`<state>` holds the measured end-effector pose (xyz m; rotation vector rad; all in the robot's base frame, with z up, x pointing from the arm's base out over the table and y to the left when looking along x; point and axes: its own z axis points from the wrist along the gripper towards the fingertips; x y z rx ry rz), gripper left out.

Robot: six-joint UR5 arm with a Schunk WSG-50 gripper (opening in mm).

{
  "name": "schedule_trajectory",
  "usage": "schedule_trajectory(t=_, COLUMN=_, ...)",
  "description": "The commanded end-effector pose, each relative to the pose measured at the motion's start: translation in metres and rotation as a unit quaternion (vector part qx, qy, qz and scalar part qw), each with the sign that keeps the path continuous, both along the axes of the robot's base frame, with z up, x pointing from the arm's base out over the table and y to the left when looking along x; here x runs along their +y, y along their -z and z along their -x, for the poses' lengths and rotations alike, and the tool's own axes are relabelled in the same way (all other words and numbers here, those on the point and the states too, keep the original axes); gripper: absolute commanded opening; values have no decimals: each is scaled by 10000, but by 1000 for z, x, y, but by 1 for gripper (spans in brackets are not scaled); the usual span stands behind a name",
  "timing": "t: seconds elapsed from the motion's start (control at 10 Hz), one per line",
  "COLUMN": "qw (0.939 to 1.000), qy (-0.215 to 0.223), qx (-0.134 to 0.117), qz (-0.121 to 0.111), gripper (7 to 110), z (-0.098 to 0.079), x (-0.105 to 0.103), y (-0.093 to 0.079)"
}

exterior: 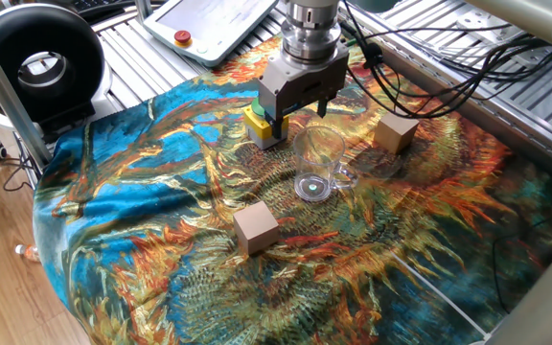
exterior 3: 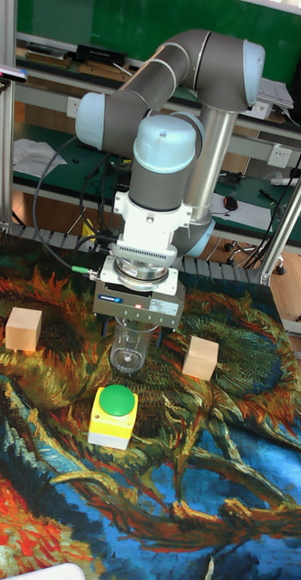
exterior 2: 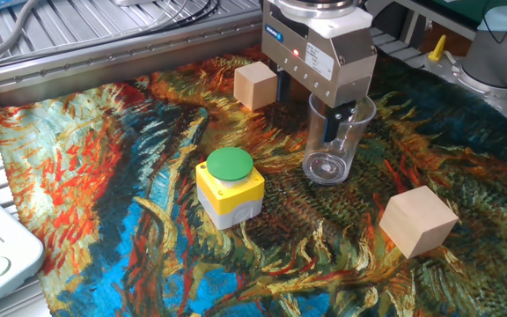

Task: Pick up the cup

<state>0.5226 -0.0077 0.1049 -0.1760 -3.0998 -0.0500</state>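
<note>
The cup (exterior: 316, 165) is a clear plastic mug with a small side handle, standing upright on the painted cloth (exterior: 161, 192). My gripper (exterior: 305, 113) hangs just over its rim and slightly behind it, open, fingers spread wider than the cup. In the other fixed view one dark finger (exterior 2: 335, 123) shows through the clear wall of the cup (exterior 2: 331, 145); I cannot tell whether it is inside or behind. The tall fixed view shows the cup (exterior 3: 131, 352) directly under the gripper (exterior 3: 137, 331). Nothing is held.
A yellow box with a green button (exterior: 260, 123) stands close to the gripper's left finger. Two wooden cubes (exterior: 256, 228) (exterior: 396, 132) sit on either side of the cup. A white pendant (exterior: 214, 24) and cables (exterior: 429, 67) lie behind the cloth.
</note>
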Motion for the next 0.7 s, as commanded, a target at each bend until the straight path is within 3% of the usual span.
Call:
schedule_trajectory(t=0.0, qw=10000, qy=73, qx=-20, qz=-39, gripper=88, z=-1, x=1, y=-1)
schedule_trajectory(t=0.2, qw=9998, qy=-33, qx=138, qz=-150, gripper=88, z=7, x=7, y=-2)
schedule_trajectory(t=0.3, qw=9998, qy=-25, qx=131, qz=-126, gripper=110, z=6, x=6, y=-2)
schedule_trajectory(t=0.6, qw=9999, qy=-24, qx=108, qz=-80, gripper=110, z=5, x=3, y=-2)
